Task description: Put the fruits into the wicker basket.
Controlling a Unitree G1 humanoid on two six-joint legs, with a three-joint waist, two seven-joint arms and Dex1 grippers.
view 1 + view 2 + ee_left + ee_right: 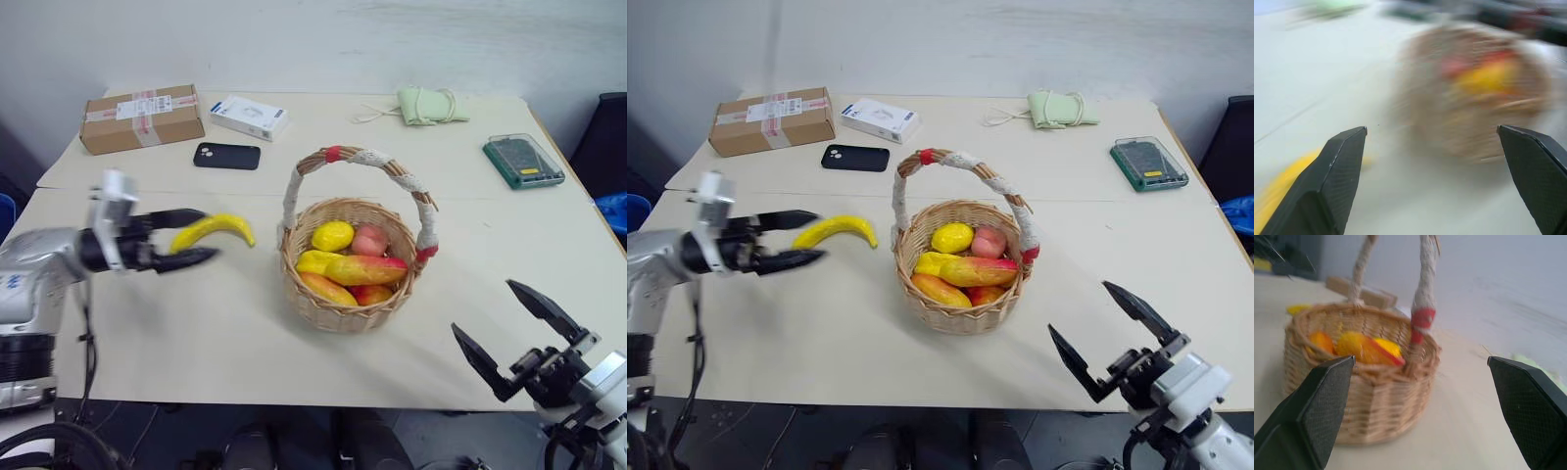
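While the banana [836,231] lay just beyond its tips, the left gripper [795,240] stood wide open, holding nothing.

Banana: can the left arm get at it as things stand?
Probably yes. The banana lies on the table just past the left gripper, whose jaws stand open toward it, with nothing between them. The wicker basket sits clear to one side.

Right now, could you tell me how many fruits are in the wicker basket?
6 visible in the wicker basket: a yellow round fruit, a pink one, another yellow one, the long mango, an orange one and a red one. More may lie hidden underneath.
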